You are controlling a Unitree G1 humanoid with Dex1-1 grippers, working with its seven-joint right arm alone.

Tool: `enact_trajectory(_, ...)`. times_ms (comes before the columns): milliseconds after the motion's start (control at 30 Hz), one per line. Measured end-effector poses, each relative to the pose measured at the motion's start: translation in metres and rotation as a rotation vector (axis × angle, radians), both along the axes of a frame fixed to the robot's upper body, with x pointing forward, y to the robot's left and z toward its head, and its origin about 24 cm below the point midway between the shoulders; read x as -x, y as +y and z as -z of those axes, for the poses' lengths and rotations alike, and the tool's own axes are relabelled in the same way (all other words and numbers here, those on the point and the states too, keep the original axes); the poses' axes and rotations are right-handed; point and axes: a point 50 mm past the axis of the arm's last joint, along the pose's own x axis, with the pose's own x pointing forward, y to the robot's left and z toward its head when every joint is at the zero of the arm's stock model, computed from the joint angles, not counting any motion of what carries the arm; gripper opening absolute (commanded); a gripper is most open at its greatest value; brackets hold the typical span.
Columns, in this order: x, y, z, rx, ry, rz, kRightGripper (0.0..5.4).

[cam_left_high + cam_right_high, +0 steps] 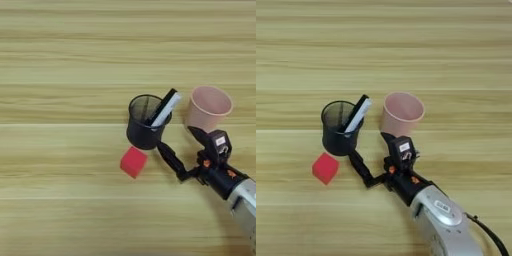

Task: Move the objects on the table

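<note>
A small red cube (133, 161) lies on the wooden table (60, 75), just in front of and left of a black mesh cup (142, 125). A slim white-grey marker (165, 109) with a black strip along its side leans inside that cup, its top sticking out to the right. My right gripper (176, 137) comes in from the lower right and stands open with nothing between its two black fingers. One fingertip is close to the black cup's base on its right side. The other points toward the pink cup (209, 107).
The pink cup (401, 112) stands upright and looks empty, right of the black cup (337, 131) and just behind the gripper. My silver forearm (443, 215) fills the lower right corner. Bare wood stretches across the far and left parts of the table.
</note>
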Motion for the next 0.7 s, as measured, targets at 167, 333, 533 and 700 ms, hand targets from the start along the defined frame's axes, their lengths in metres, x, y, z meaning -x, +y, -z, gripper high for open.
enact_trajectory(167,0.005,0.007,-0.004,-0.028,0.007,-0.057,5.37)
enact_trajectory(333,0.017,0.022,-0.006,-0.07,0.04,-0.181,5.37)
enact_trajectory(533,0.03,0.037,0.001,-0.066,0.088,-0.289,5.37)
enact_trajectory(700,0.031,0.043,0.007,-0.042,0.085,-0.312,5.37)
